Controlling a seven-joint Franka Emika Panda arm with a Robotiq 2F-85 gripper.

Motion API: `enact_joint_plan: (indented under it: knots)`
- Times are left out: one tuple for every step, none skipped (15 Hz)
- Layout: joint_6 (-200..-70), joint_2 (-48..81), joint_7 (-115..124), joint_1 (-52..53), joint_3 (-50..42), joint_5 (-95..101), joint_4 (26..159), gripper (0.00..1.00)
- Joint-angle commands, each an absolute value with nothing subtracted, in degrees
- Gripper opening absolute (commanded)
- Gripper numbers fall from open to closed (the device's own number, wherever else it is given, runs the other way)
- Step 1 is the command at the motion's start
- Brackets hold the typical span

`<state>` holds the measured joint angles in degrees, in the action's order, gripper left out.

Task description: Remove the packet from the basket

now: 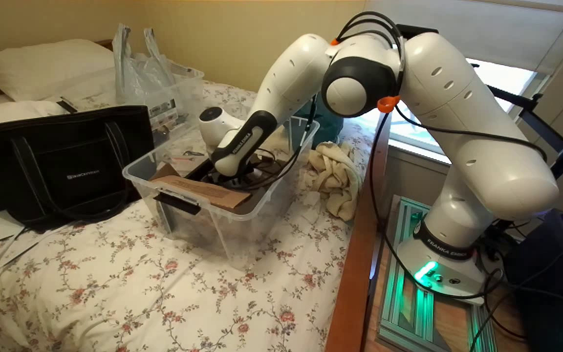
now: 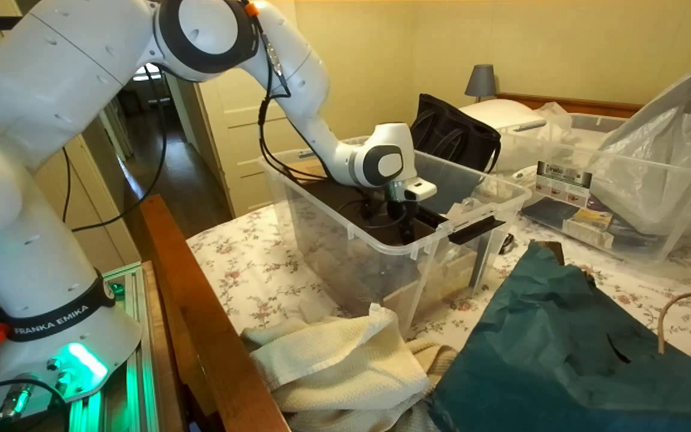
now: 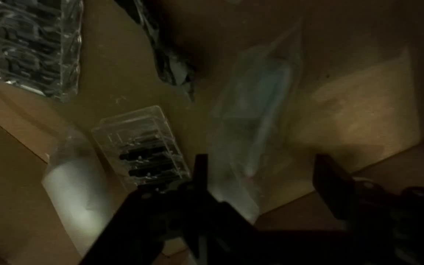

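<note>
The basket is a clear plastic tub with a whitish rim, in both exterior views, standing on the bed. My gripper reaches down inside it; the wrist view shows its two fingers wide apart with nothing gripped. A clear plastic packet with a pale, thin item inside lies on brown cardboard below. Its lower end shows between the fingers, nearer the left finger. Whether a finger touches it, I cannot tell. In an exterior view the gripper shows partly, behind the tub's wall. The wrist view is dark.
In the basket lie a clear case with black pieces, a larger clear case, a white packet, a dark crumpled strip and a cardboard flap. Outside are a black bag, a cream cloth and green fabric.
</note>
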<state>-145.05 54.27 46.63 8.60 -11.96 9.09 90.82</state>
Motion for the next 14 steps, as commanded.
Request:
enact_joint_plan:
  knots:
    - [-144.79,56.53,46.37,9.28,-13.11,8.04,88.19,0.44]
    - [-144.63,56.31,46.25,9.18,-13.07,7.90,88.38,0.38]
    - [-144.82,55.73,46.07,9.16,-13.07,7.90,88.96,0.30]
    - [-144.41,54.68,45.90,9.33,-13.22,8.05,89.77,0.24]
    - [-144.02,53.91,45.01,9.05,-12.85,8.00,90.30,0.17]
    - [-143.39,53.10,44.87,9.52,-13.37,8.53,90.93,0.10]
    - [-143.26,52.42,44.18,9.36,-13.14,8.47,91.42,0.04]
    - [-142.84,51.73,44.17,9.60,-13.44,8.58,91.85,0.01]
    - [-142.21,50.86,42.86,8.91,-12.56,8.13,92.28,0.00]
    - [-141.85,49.94,42.28,8.78,-12.29,8.11,92.97,0.00]
    - [-141.56,48.84,42.01,9.14,-12.49,8.40,93.83,0.02]
    - [-141.53,47.63,41.64,9.36,-12.55,8.60,94.77,0.02]
    - [-141.34,46.34,41.67,9.82,-12.93,8.93,95.87,0.02]
    - [-141.33,44.96,41.70,10.10,-13.17,9.14,96.93,0.02]
